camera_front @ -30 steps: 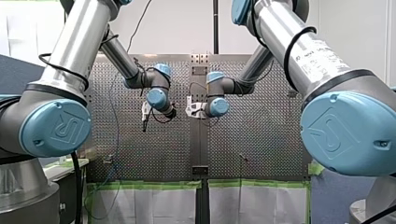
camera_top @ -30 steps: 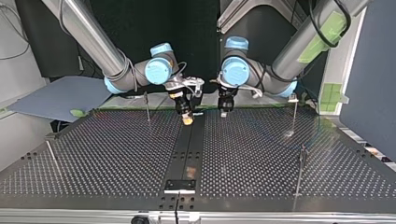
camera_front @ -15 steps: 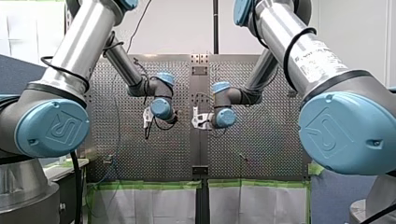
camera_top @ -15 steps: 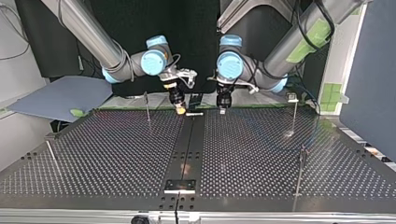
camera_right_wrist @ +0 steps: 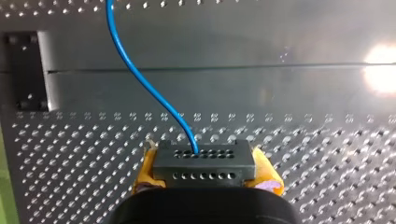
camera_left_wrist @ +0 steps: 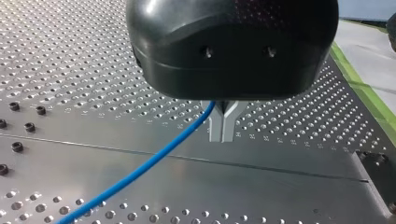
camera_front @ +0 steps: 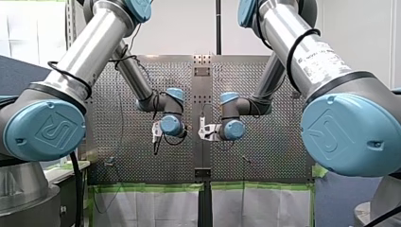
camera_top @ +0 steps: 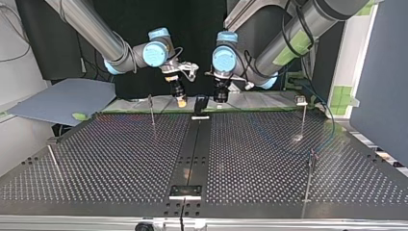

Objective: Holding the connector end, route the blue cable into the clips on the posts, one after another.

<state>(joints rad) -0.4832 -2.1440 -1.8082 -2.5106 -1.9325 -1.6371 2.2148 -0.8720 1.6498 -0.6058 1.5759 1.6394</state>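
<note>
In the right wrist view my right gripper is shut, its yellow pads clamping a dark grey connector block. The blue cable leaves the block and curves away over the perforated table. In the left wrist view my left gripper has its metal fingertips together, and the blue cable comes out of the fork just above them. Both grippers hang side by side above the table's far edge in the top view: my right gripper and my left gripper. Thin clip posts stand on the table.
A dark centre strip runs down the table, with a black bracket at its far end and a small plate near the top view's front edge. Another post leans at the top view's left. A grey board lies off the table.
Both arms have drawn back toward the table's far edge in the top view and lower in the front view. The grippers kept their grips and stayed side by side.
</note>
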